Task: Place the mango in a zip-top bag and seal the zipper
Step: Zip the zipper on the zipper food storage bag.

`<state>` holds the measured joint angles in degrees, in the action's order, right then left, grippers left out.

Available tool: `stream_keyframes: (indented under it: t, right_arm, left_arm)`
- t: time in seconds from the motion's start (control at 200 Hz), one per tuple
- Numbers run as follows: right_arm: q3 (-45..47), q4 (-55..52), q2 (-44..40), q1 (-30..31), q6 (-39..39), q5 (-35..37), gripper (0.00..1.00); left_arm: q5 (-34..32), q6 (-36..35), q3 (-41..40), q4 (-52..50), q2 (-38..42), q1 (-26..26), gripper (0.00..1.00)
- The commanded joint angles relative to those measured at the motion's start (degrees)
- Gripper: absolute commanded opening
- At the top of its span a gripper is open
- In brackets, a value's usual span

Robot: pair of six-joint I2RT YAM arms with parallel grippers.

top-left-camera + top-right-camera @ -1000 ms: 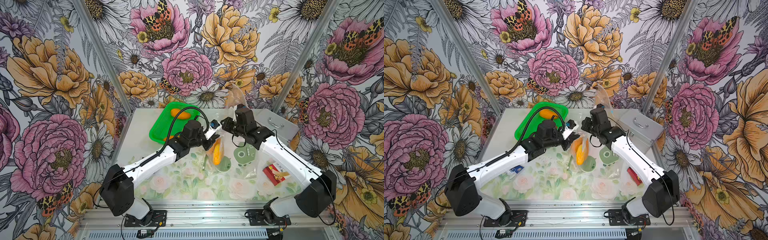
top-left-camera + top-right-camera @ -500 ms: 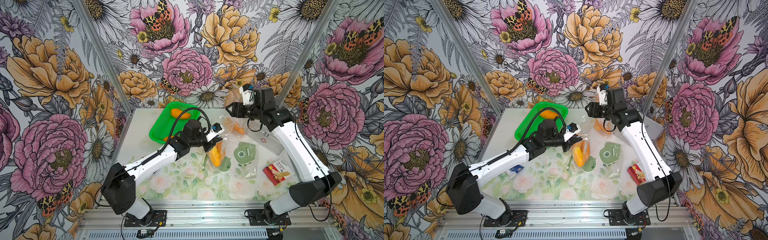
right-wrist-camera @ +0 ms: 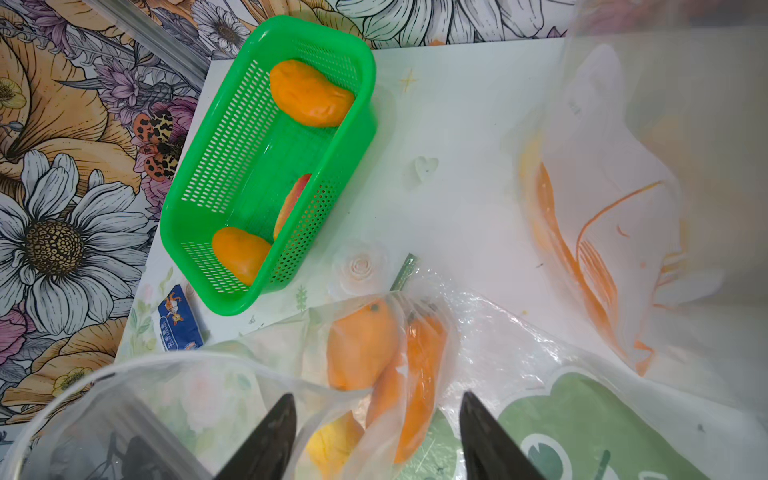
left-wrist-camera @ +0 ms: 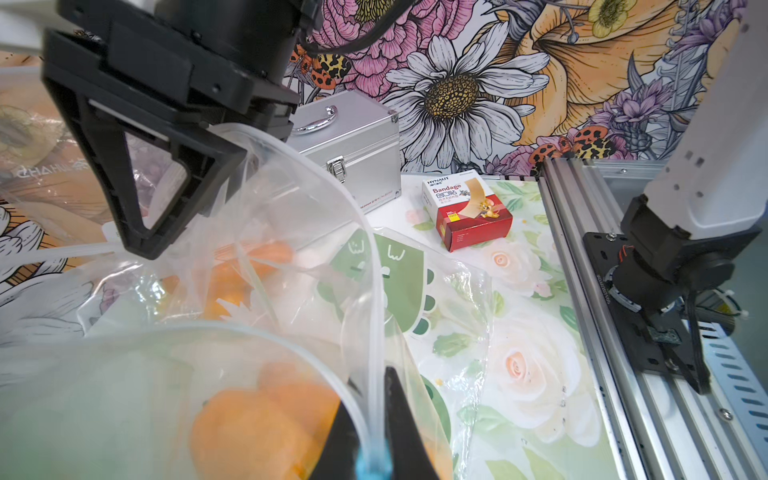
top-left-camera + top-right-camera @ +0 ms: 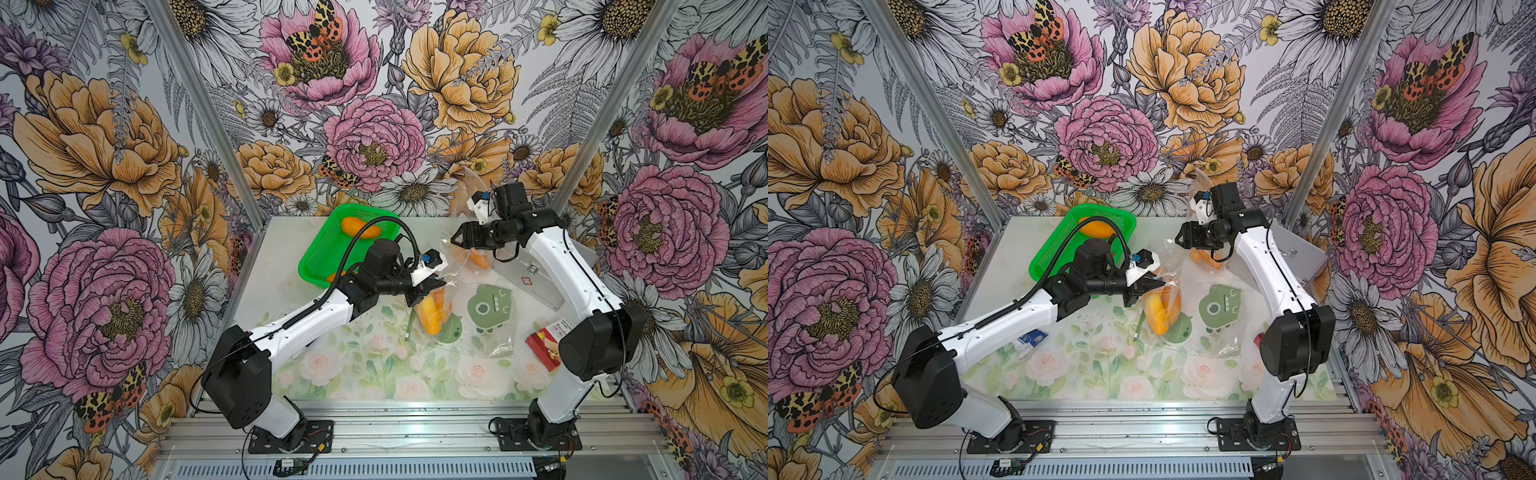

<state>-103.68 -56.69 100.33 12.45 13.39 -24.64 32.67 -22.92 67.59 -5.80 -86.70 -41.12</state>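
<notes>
at the bag's mouth, left gripper (image 4: 370,438) pinches the zip rim tight. right gripper (image 3: 376,411) hangs above, jaws apart, empty. zip-top bag (image 5: 488,307) looks like thin, slippery film, so take it by the stiffer zip rim. mango (image 5: 430,316) lies inside, smooth, weighty, likely to slide. green basket (image 3: 224,137) holds three more fruits.

A green mesh basket (image 5: 328,249) stands on the desk (image 5: 278,266) just behind the left gripper (image 5: 438,286). A silver latched case (image 5: 532,278) lies outward of the right gripper (image 5: 455,240), a red-and-white bandage box (image 4: 469,212) close beside it. A small blue packet (image 3: 178,320) lies beside the basket.
</notes>
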Motion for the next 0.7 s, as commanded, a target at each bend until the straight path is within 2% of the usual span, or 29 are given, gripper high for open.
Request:
stream_keyframes:
  t: [0.0, 0.165, 0.395, 0.47, 0.605, 0.696]
  right_arm:
    - [-1.5, -0.5, 0.9, 0.1, -1.1, -4.1, 0.6]
    - [0.3, -0.5, -1.3, 0.7, -1.5, -5.8, 0.6]
    - [3.9, -0.7, -3.9, 2.0, -1.5, -4.6, 0.58]
    - [3.8, -0.8, -3.8, 2.3, -1.2, -4.4, 0.48]
    - [1.9, -1.0, -4.1, 2.6, -0.4, -2.9, 0.15]
    - [-0.4, -1.8, -5.3, 2.6, 0.1, -0.1, 0.06]
  left_arm:
    - [3.1, 0.8, 0.8, -1.4, 0.3, 1.5, 0.0]
    - [3.9, 1.8, 3.5, -5.8, -0.5, 3.4, 0.0]
    - [7.0, 2.8, 4.9, -6.8, 0.2, 6.2, 0.0]
    - [8.3, 2.7, 5.5, -7.4, 0.5, 7.1, 0.0]
    - [9.0, 2.4, 6.2, -8.5, 1.3, 9.0, 0.0]
    - [9.4, 2.2, 6.3, -9.3, 2.3, 10.7, 0.0]
